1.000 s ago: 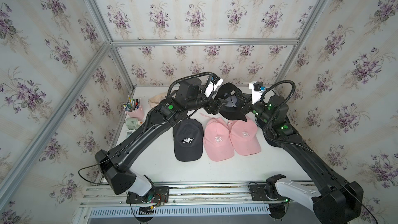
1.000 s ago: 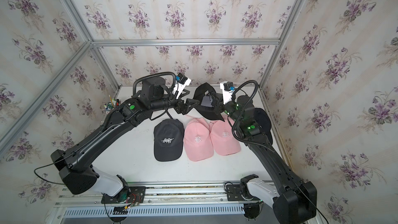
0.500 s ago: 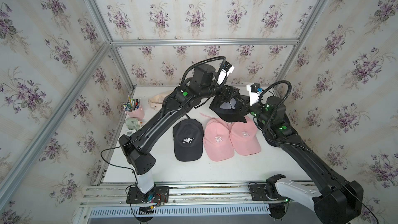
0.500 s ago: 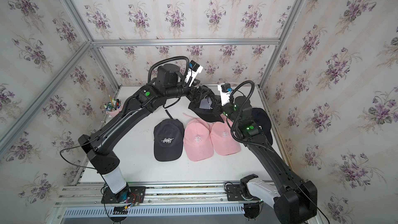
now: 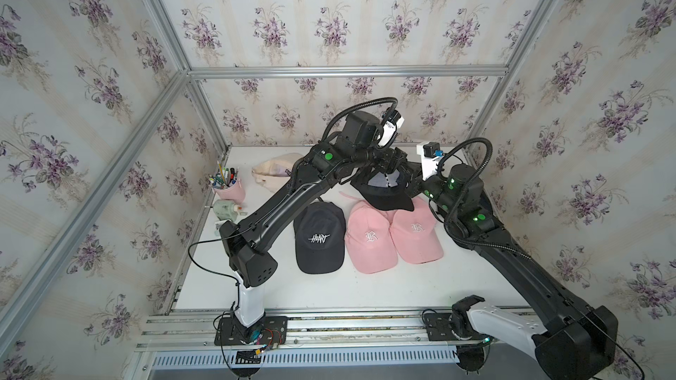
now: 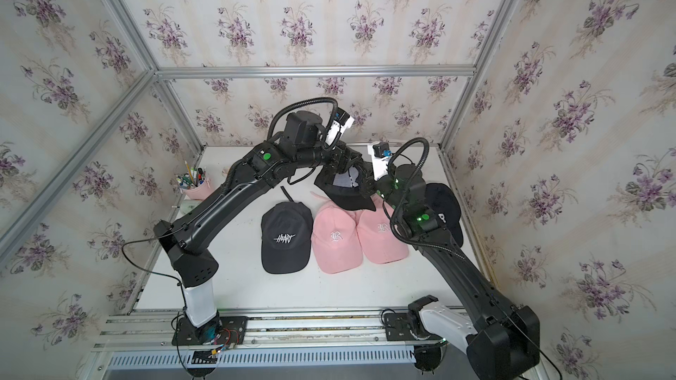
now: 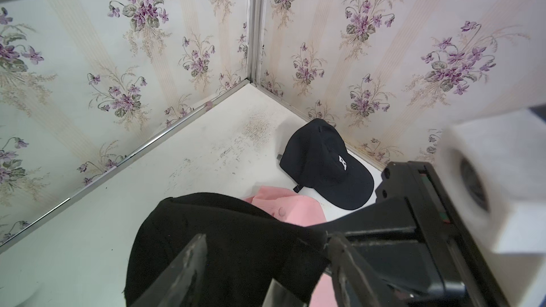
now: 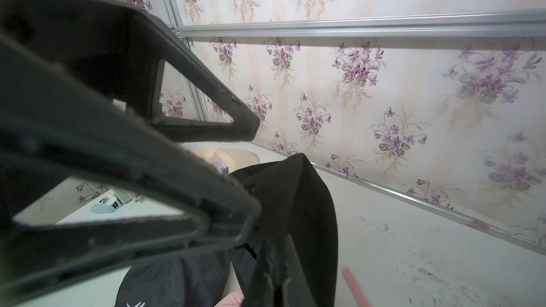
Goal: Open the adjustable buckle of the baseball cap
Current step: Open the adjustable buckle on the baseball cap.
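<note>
Right end effector (image 8: 277, 273) pinches the black cap (image 7: 218, 220), left end effector (image 7: 267, 239) spread around it; buckle hidden.

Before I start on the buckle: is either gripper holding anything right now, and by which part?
The right gripper is pinched shut on the raised black cap, at its crown edge. The left gripper is open over it, gripping nothing.

I'm looking at a lab robot cell, not a home: aluminium frame (image 5: 344, 72) with floral wallpaper panels (image 5: 329, 12) boxing in a white tabletop (image 5: 329, 294), arm bases (image 5: 250, 323) bolted to a slotted rail (image 5: 347, 326) along the front.
</note>
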Controlling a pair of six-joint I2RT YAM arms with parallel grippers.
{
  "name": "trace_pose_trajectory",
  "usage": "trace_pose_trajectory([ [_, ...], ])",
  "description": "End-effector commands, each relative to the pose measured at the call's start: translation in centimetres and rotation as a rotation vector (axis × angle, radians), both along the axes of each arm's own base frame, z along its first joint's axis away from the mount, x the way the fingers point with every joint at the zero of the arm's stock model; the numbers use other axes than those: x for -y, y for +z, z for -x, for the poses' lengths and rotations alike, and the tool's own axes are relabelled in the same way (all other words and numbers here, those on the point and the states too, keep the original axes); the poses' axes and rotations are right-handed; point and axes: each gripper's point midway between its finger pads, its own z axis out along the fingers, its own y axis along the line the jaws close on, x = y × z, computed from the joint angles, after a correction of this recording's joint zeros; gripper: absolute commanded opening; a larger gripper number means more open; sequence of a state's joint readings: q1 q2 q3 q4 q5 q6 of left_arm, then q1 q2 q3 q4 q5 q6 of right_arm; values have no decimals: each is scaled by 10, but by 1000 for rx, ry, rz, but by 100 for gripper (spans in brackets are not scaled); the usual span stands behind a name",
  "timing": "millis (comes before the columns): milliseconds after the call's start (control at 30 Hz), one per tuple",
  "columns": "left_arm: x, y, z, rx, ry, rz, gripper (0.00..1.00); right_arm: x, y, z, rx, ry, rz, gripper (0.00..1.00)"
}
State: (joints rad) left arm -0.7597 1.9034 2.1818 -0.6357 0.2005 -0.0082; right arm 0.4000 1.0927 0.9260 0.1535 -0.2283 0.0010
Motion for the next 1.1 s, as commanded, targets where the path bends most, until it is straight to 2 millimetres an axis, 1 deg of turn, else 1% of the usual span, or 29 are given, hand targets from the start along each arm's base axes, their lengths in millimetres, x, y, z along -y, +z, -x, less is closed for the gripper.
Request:
trace_pose_trajectory([
  [0, -1, -1, -1, -1, 7, -9, 63, 0, 9, 0, 39, -3, -5, 0],
  [167, 2, 2, 3, 1, -13, 1, 61, -1, 7, -1, 30, -3, -3, 0],
  [233, 3, 2, 4, 5, -17, -3, 57, -1, 6, -1, 31, -4, 0, 0],
  [267, 2, 0, 3, 5, -15, -9, 54, -1, 7, -1, 33, -6, 1, 0],
  [333, 2, -4, 2, 0, -9, -22, 44, 0, 8, -1, 36, -9, 3, 0],
  [400, 2, -5, 2, 1, -12, -27, 38, 0, 7, 0, 37, -12, 7, 0],
  [467, 2, -6, 1, 1, -14, -30, 33, 1, 7, 0, 35, -15, 9, 0],
  [667, 1, 0, 2, 14, -11, -24, 20, 2, 6, -1, 32, -18, 11, 0],
  [800, -1, 3, 3, 21, -9, -22, 8, 2, 4, -1, 26, -20, 12, 0],
  [900, -2, 5, 4, 26, -5, -19, 0, 2, 4, -1, 23, -22, 9, 0],
  [1067, -6, 7, 5, 36, 9, -21, 0, 3, 8, 0, 30, -26, -2, 0],
])
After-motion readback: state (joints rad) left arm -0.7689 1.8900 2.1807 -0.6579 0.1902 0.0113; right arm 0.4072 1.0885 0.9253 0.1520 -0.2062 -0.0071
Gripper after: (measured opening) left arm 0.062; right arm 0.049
